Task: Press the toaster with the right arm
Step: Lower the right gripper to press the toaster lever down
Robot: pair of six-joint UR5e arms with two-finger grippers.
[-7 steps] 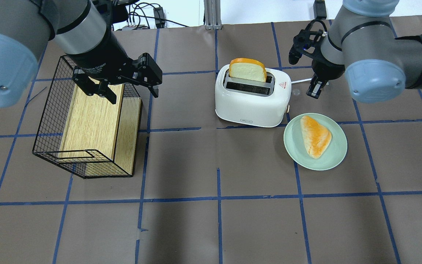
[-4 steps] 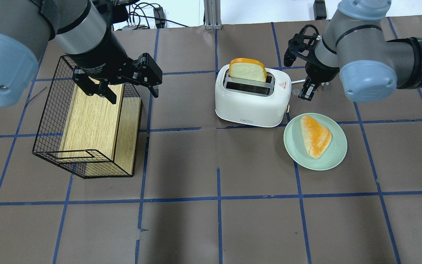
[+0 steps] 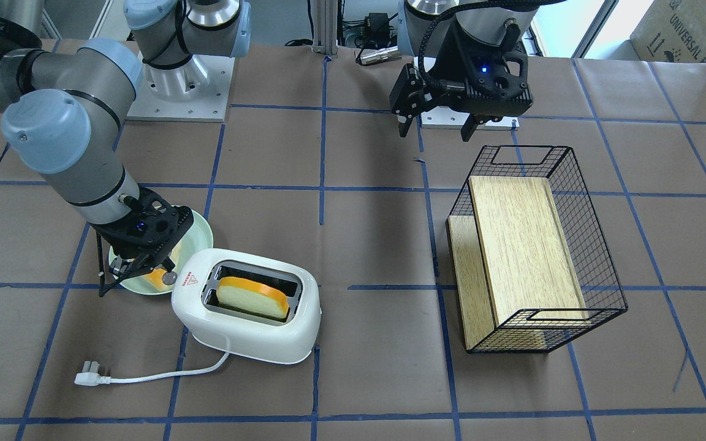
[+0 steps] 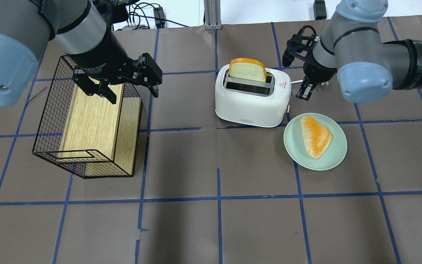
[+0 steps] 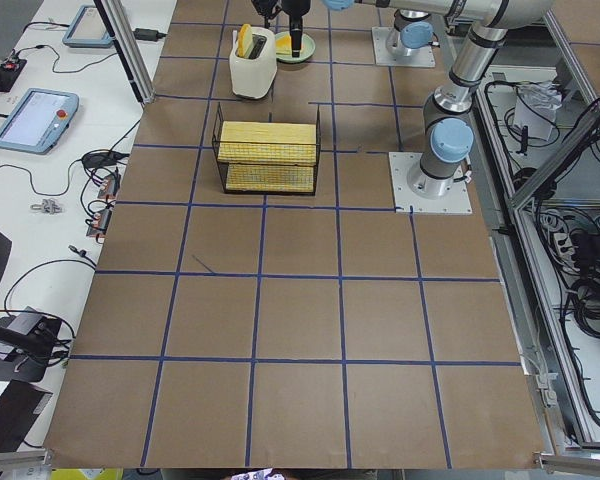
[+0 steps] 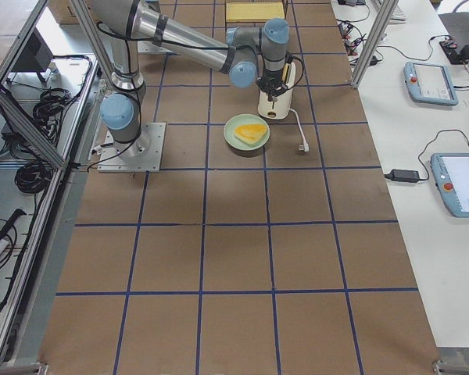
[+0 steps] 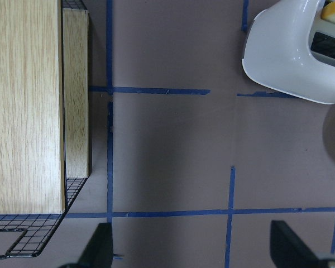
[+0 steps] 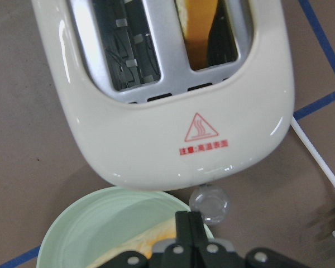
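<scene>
1. We see the toaster [image 4: 251,106] standing toward the counter's edge far from the robot, on the right arm's half. Its warning-sticker [image 8: 201,127] end points at the right gripper [image 4: 303,93].
2. The right gripper hangs just beside that end, over the gap between the toaster and the green plate [image 4: 337,154]. In the wrist view its fingers [image 8: 190,223] are pressed together and hold nothing.
3. The small knob [image 8: 210,203] on the toaster's end sits just beside those fingertips. We cannot tell whether they touch.
4. A bread slice [image 4: 247,70] stands upright in the slot nearer the far edge. The other slot is empty.
5. The plate lies just beside the toaster's corner and carries a triangular bread piece [image 4: 315,136].
6. The white cord [image 3: 163,375] runs from the toaster to a plug [image 3: 87,369] lying on the counter.
7. The left gripper [image 4: 134,96] hangs with its jaws spread wide and empty, over the far end of a wire basket [image 4: 50,110] holding a wooden board [image 4: 90,121], well apart from the toaster.
</scene>
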